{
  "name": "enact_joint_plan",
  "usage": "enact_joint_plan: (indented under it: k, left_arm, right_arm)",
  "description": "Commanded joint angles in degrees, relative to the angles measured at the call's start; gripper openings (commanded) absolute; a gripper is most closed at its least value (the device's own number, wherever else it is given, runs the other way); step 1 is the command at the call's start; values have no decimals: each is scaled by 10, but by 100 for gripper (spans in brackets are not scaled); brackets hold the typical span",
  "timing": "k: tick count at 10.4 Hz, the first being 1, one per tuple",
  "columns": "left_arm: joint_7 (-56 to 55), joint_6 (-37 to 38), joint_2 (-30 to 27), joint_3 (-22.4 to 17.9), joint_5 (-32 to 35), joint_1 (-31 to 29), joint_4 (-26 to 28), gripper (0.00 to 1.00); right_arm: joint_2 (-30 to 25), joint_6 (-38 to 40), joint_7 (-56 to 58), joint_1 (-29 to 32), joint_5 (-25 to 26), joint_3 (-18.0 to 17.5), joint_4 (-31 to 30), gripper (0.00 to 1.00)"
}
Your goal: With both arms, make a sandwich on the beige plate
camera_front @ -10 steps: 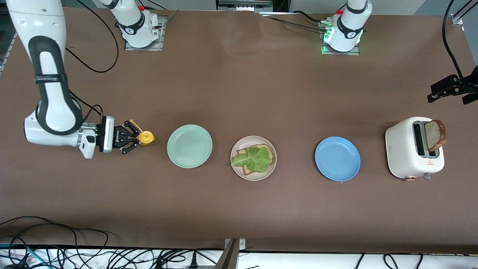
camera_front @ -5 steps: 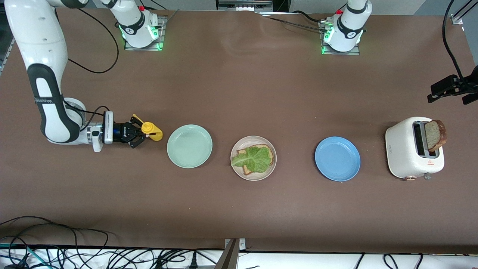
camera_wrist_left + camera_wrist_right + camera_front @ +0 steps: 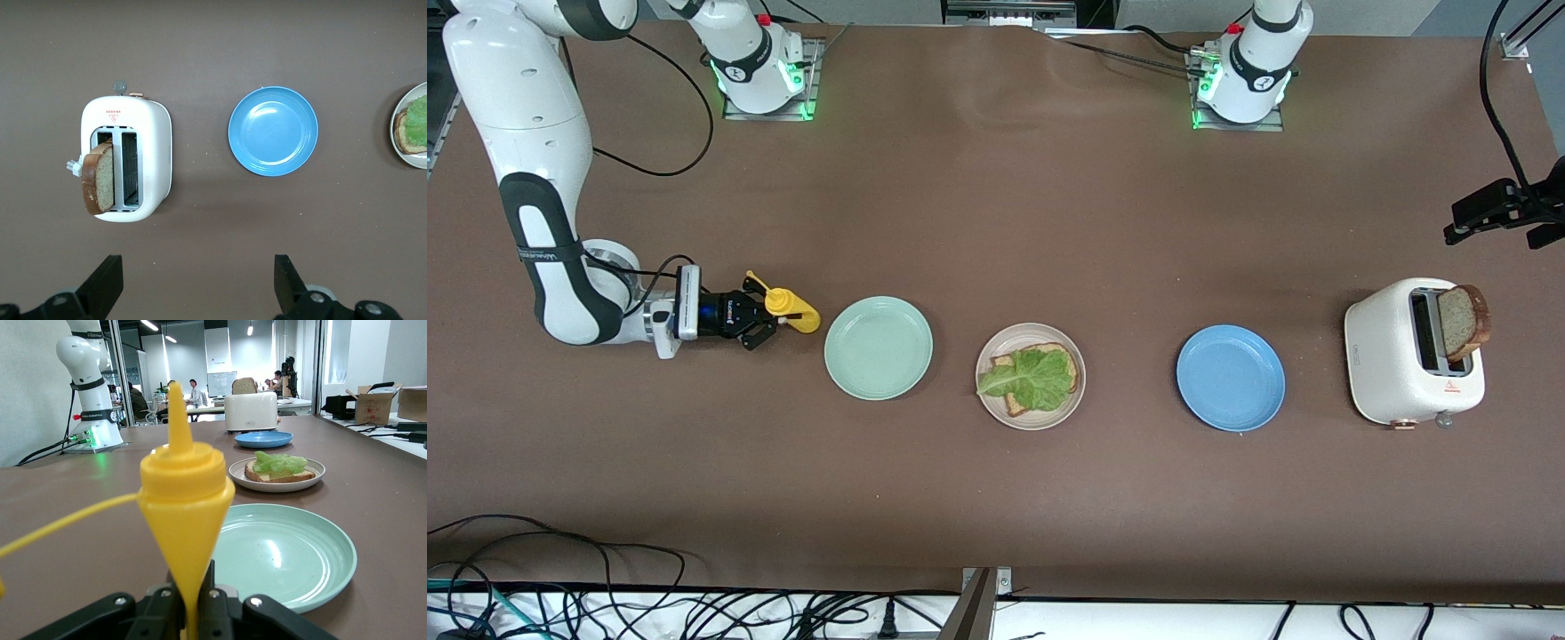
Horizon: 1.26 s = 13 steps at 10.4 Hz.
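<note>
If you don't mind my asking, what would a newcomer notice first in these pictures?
Probably the yellow sauce bottle gripped in the right pincer, beside the mint-green plate. Next, the beige plate in the middle of the row, holding bread topped with lettuce. Lastly, the white toaster with a bread slice sticking out.

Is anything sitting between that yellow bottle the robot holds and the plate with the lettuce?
Yes: the mint-green plate lies between the yellow bottle in the right gripper and the beige plate.
</note>
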State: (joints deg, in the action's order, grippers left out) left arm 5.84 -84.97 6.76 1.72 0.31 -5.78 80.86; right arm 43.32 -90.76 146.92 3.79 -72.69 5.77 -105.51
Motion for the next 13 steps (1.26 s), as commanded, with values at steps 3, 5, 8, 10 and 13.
enact_joint_plan:
  k: [3,5,8,10,13]
  left_arm:
    - [11,2,4,3,-8,-5,-9,100]
    - [10,2,4,3,-8,-5,-9,100]
    - [11,2,4,3,-8,-5,-9,100]
    - [13,2,12,2,-8,-14,-9,100]
    - [68,-41,26,-2,-8,-31,5,100]
  right_arm:
    - [0,-3,36,13,-9,-11,6,100]
    - [-9,-10,34,14,-1,-9,13,100]
    - [-52,-70,-17,28,101,-6,13,100]
    - [-81,-106,-98,33,177,5,6,100]
    - [-145,-121,-342,34,320,18,6,100]
